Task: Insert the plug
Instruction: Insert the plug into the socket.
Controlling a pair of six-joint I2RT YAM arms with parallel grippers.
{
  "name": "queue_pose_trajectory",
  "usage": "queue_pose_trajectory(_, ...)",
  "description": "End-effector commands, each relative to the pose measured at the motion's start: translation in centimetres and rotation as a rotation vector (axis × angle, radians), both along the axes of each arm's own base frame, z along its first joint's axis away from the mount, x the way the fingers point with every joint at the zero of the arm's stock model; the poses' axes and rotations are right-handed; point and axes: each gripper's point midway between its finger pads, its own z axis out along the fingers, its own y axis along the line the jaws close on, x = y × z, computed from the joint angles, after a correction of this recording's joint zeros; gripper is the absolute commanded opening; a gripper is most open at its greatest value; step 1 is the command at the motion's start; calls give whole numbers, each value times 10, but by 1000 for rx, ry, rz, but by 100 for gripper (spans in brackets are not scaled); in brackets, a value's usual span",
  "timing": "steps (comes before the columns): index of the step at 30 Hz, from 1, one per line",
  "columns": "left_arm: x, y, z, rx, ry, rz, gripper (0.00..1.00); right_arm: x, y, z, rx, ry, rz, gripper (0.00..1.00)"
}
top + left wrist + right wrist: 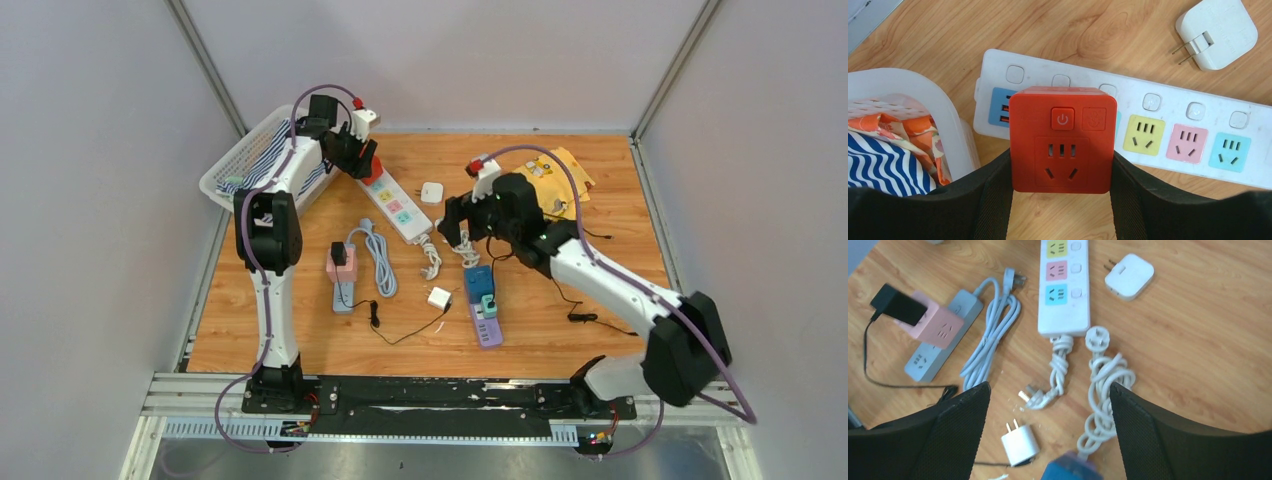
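The fingers point(993, 195) of the left gripper point(1061, 165) are about halfway closed and clamp the red cube adapter point(1062, 130) by its two side walls. This leaves its socket face and power button turned toward the wrist camera, while the plug pins on the opposite face presumably point down. That grip suits a straight push. The cube sits over the white power strip point(1213, 112) at the far left of the table point(290, 340), covering the socket between the blue USB block and the yellow outlet. Its body hides whether the pins are already seated or only lined up, so I cannot tell. Just left of the strip is the white basket point(908, 85) with striped cloth point(883, 165) in it, and a white charger point(1220, 32) lies beyond the strip with its prongs out. The right gripper point(1048, 390) has its fingers point(1148, 435) spread wide with nothing between them. It hangs above the near end of the same strip, over the strip's knotted cord point(1058, 367) and a second coiled cable point(1105, 385). It looks placed to steady the strip or cord if the push shifts them. A small white charger point(1019, 445) lies nearer, and a pink cube on a grey strip point(935, 325) lies to the left.
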Motion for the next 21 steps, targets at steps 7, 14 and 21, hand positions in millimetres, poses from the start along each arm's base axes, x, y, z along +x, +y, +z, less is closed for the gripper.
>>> queue_pose_trajectory(7,-4,8,-33,22,92,42,0,92,60,-42,-111,43,118,87)
queue_pose_trajectory(14,0,9,-39,28,93,44,0,113,88,-98,-214,103,163,91)
queue_pose_trajectory(21,4,10,-43,33,97,60,0,123,106,-129,-336,37,199,95)
